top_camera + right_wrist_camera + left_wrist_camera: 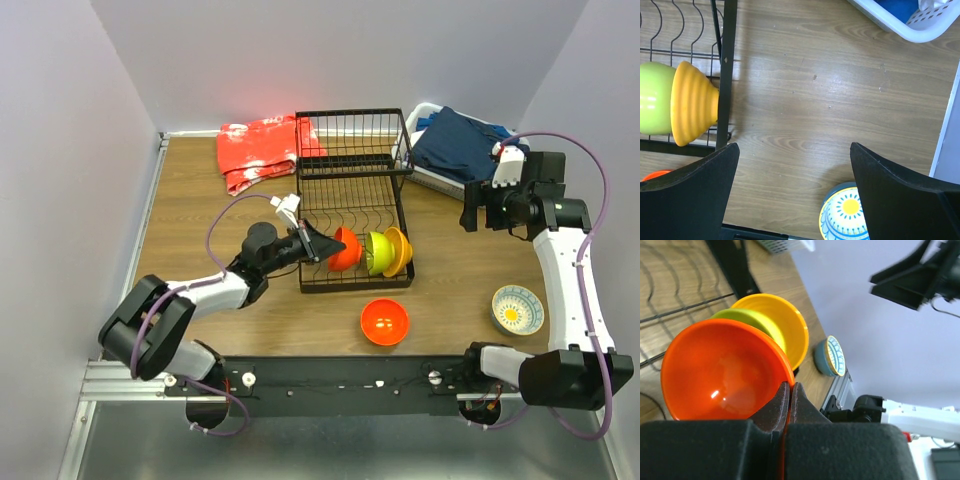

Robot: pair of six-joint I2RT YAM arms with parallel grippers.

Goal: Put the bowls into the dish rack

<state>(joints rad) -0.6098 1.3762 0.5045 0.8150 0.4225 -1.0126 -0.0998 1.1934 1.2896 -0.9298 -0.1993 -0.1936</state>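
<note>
Overhead view looking down, wrist views close, both sharing yellow-orange bowl [785,325]

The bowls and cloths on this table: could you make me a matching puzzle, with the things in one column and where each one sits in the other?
Things
1. yellow-orange bowl
2. blue-patterned bowl
3. red cloth
4. blue cloth

Places
A. in the white basket
B. upright on the table, close to the right arm's base
C. standing on edge in the dish rack
D. on the table at the rack's far left corner

Pairs: 1-C, 2-B, 3-D, 4-A
</note>
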